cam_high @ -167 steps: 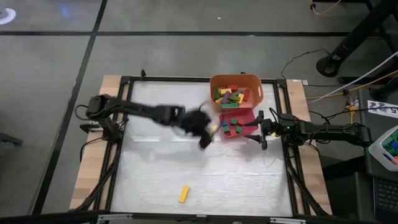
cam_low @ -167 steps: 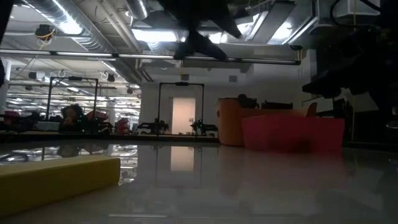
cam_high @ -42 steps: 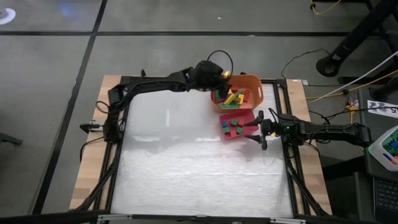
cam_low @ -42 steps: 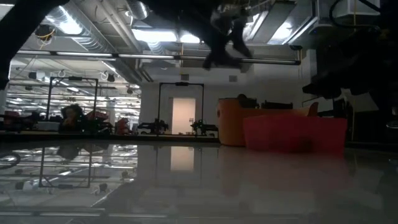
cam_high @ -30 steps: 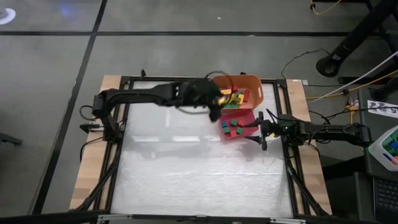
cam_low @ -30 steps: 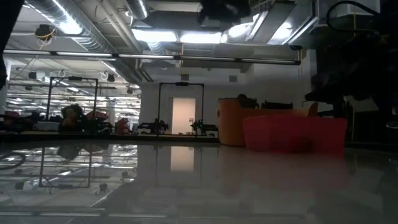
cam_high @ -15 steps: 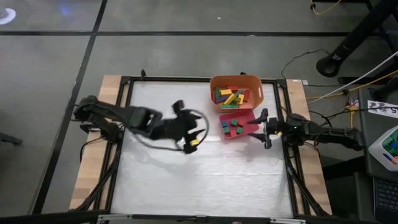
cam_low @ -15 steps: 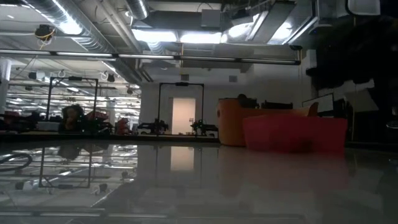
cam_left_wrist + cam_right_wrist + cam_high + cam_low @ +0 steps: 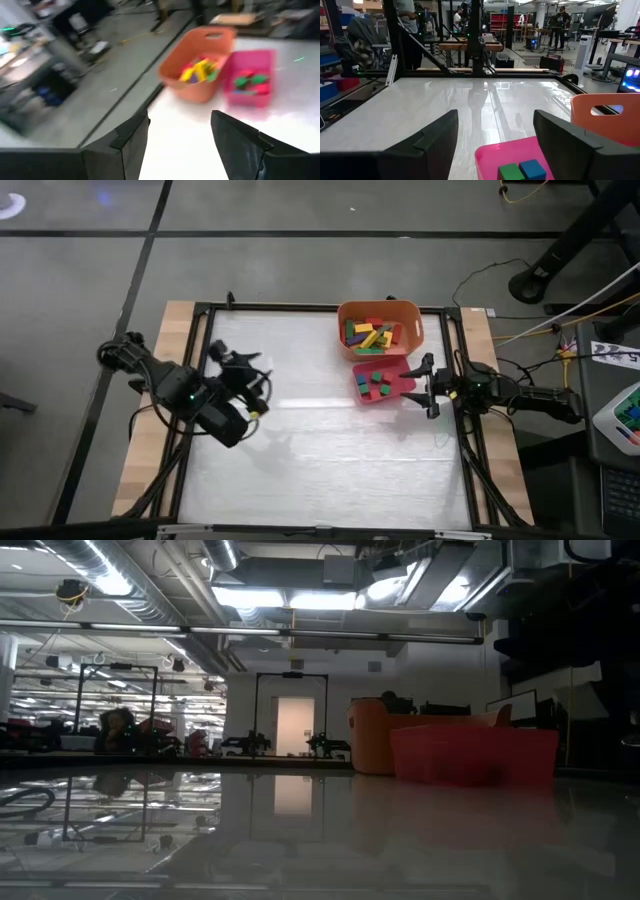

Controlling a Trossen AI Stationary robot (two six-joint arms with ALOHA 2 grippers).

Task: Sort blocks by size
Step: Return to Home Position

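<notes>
Blocks (image 9: 375, 337) lie in two containers and none on the bare surface of my table (image 9: 330, 465). The long bars (image 9: 199, 70), yellow, green, red and purple, are heaped in the orange bin (image 9: 380, 304). It stands at the table's edge that shows at the top of the high view, on my right arm's half. The little cubes (image 9: 377, 383) sit in the pink tray (image 9: 384, 401), which stands just beside the bin, nearer the middle of the table. Among them I can make out a green cube (image 9: 509, 171) and a blue cube (image 9: 532, 169) side by side.

My left gripper (image 9: 243, 370) hangs over the left part of the table, well apart from both containers. Its camera faces the bin and the tray. The fingers (image 9: 132, 135) are part open with nothing between them.

My right gripper (image 9: 425, 387) is at the right side of the table, just beside the tray and pointed at it. It does not touch the tray's wall. It too is part open and holds nothing; part of the tray, with the green and the blue cube in it, shows between the fingers.
</notes>
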